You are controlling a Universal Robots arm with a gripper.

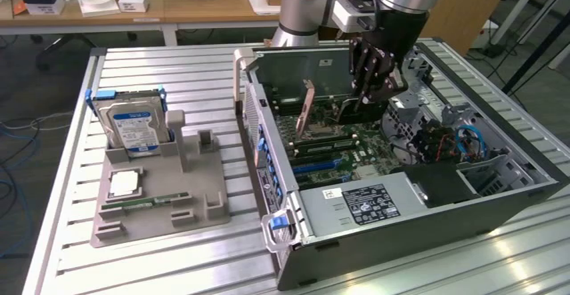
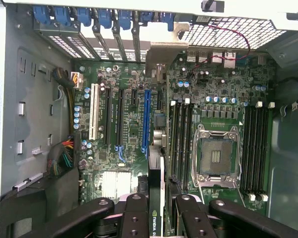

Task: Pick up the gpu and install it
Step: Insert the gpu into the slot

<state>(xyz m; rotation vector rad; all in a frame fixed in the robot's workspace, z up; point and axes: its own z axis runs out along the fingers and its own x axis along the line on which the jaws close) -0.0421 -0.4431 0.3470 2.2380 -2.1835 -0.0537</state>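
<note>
1. The gripper (image 2: pixel 159 203) is clamping the gpu (image 2: pixel 155 178) edge-on between its black fingers (image 2: pixel 135 213).
2. The gpu is standing upright inside the open computer case (image 1: pixel 498 208), over the motherboard (image 2: pixel 134 84) and just beside the long blue slot (image 2: pixel 146 119). I cannot tell whether it is seated.
3. Farther off, its silver bracket (image 2: pixel 164 52) is sitting by the case's rear wall, near the blue latches (image 2: pixel 89 17).

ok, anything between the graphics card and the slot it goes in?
Nothing visible. The claw grips the graphics card edge-on over the motherboard, close beside the long blue slot. That slot is empty; no cable crosses it.
</note>
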